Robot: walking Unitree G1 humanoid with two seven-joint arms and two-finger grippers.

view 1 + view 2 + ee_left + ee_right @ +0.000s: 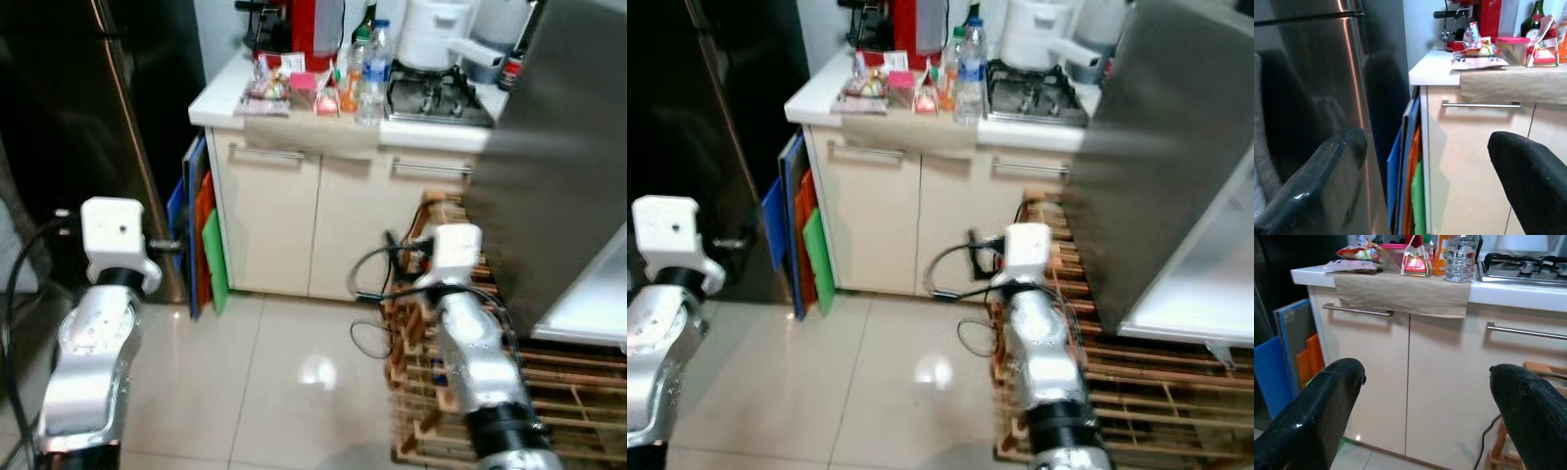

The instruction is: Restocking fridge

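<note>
The robot is facing a cream cabinet [313, 220] whose white counter [220, 103] is carrying the groceries: a water bottle [372, 83], an orange bottle [354, 78], a pink-lidded tub [302, 91] and snack packets [266, 90], all crowding the counter's front edge beside a gas hob [436, 98]. A brown paper sheet [1400, 293] is hanging over that edge (the wrist views are showing it plainly, the head views only as a tan strip).

The left gripper [1435, 176] is hovering empty with its fingers [1327, 181] spread wide, and its view is looking along the dark steel fridge [1312, 98], which is standing just left of the cabinet, door closed. Blue, orange and green boards [1410, 186] are leaning in the gap between fridge and cabinet.

The right gripper [1425, 416] is likewise holding nothing, its fingers [1327, 406] far apart, and it is pointing at the two cabinet doors and their bar handles [1356, 311].

The head views are adding what the wrists are missing: a wooden slatted rack [509, 392] on the floor right of the cabinet, a grey slanted panel [558, 147] above it, and a black cable [955, 269] looping by the right arm. Open tiled floor [284, 382] is lying in front of the cabinet, between the two arms.
</note>
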